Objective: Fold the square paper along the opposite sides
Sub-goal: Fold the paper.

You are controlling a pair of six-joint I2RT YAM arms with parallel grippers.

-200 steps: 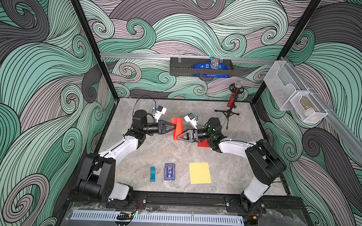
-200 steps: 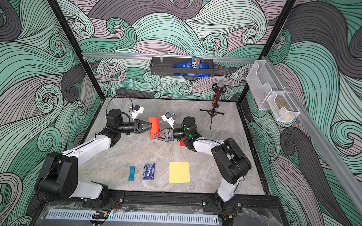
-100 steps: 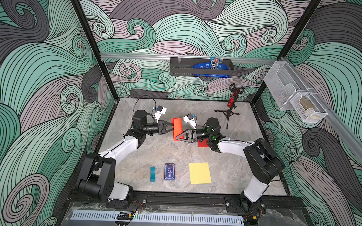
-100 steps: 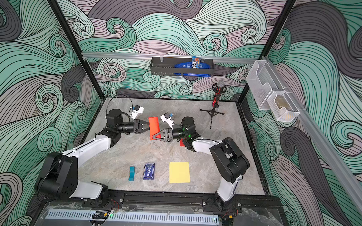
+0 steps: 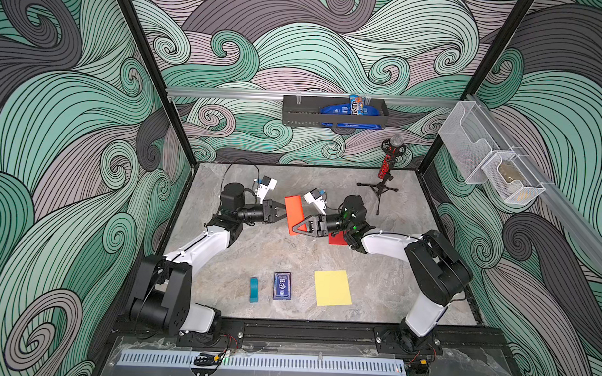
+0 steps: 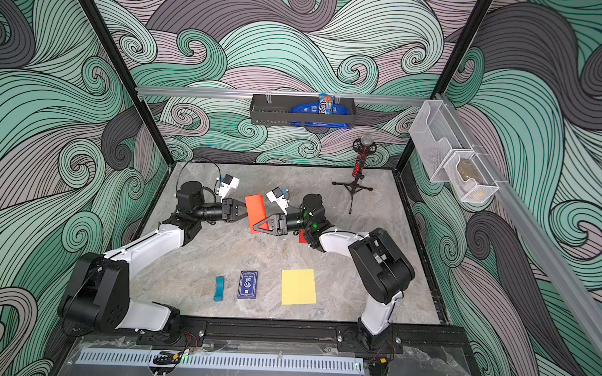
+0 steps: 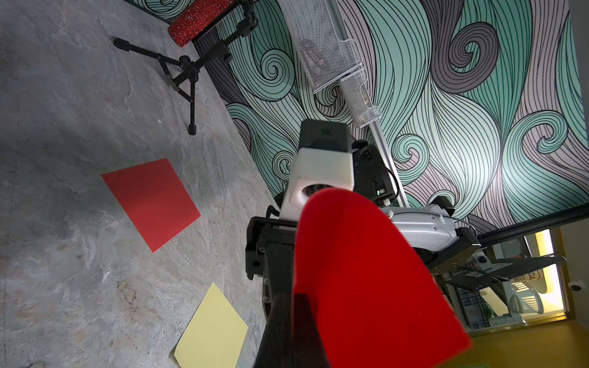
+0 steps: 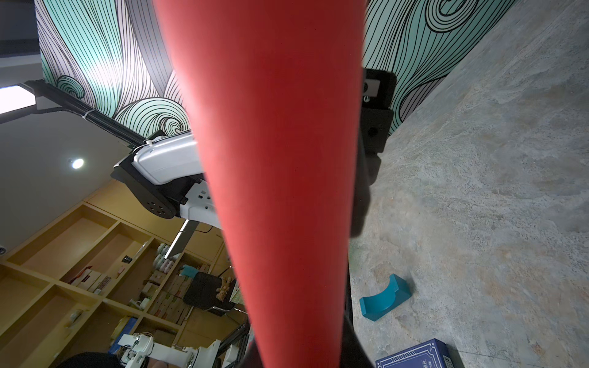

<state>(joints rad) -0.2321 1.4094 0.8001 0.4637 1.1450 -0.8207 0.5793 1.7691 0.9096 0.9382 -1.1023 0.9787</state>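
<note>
Left wrist view | left pincer point(image 7: 294, 313) pinches red paper point(image 7: 366, 280) | right pincer point(image 5: 295, 228) at opposite edge, grip unclear

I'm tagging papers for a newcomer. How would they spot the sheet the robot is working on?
On the grey marbled tabletop, look at the middle of its far half. The orange-red square paper is held up there by the left tool. Unlike it, the darker red sheet and yellow sheet lie flat.

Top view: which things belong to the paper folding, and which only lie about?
Job: orange-red square paper, left claw, right claw.
Lying about: yellow square paper, dark red square paper, blue card box, teal curved block, red microphone on black tripod.
</note>
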